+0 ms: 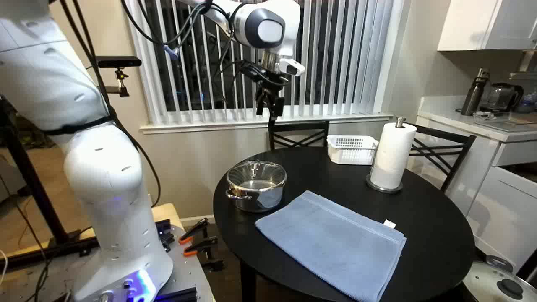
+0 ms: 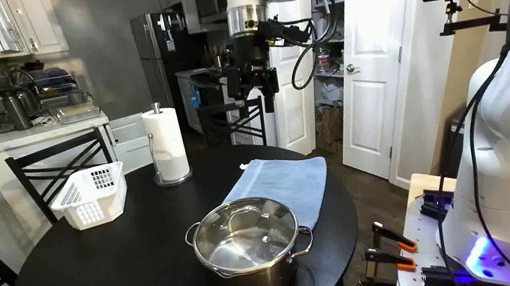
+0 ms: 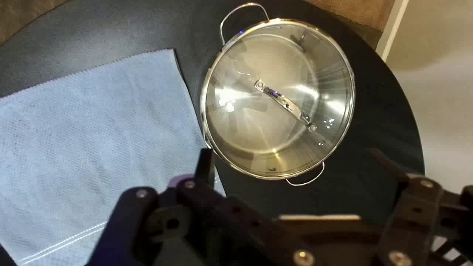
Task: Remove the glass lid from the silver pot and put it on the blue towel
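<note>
Nearest in the wrist view, an empty Robotiq gripper (image 3: 290,155) gapes wide; I'd turn it across the glass lid's (image 3: 271,112) ten-to-four-o'clock handle (image 3: 285,104).

Lid (image 3: 281,100) on pot (image 3: 251,4), towel (image 3: 99,136), parted pincer (image 3: 291,151)

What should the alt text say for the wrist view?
A silver pot covered by a glass lid with a metal handle, seen from above on a black table. A blue towel lies at left; open jaws span the bottom.
</note>
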Tool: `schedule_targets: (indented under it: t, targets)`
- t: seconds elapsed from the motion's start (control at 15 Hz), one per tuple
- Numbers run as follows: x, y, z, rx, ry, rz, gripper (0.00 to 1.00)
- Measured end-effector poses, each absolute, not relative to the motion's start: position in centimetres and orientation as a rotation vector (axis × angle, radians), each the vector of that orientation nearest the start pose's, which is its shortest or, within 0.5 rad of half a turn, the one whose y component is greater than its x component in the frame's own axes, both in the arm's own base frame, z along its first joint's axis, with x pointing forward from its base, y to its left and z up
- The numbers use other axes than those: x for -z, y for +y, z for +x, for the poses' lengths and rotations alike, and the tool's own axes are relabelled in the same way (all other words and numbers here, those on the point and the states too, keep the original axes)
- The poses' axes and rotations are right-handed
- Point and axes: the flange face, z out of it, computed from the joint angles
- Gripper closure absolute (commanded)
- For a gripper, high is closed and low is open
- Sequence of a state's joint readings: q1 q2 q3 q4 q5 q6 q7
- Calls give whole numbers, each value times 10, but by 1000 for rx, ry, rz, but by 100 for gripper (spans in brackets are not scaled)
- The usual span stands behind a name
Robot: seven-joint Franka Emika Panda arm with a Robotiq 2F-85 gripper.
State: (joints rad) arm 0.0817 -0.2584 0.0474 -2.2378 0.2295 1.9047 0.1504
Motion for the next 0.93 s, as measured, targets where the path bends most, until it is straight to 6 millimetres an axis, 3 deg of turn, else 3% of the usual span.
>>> schedule_targets:
  t: [0.47,0.6,0.93]
  targets:
    - [-471,77,459,-150,157,-2944,0]
    - [-476,77,460,-147,91,-3034,0]
    - [-510,110,479,-185,-130,-3291,0]
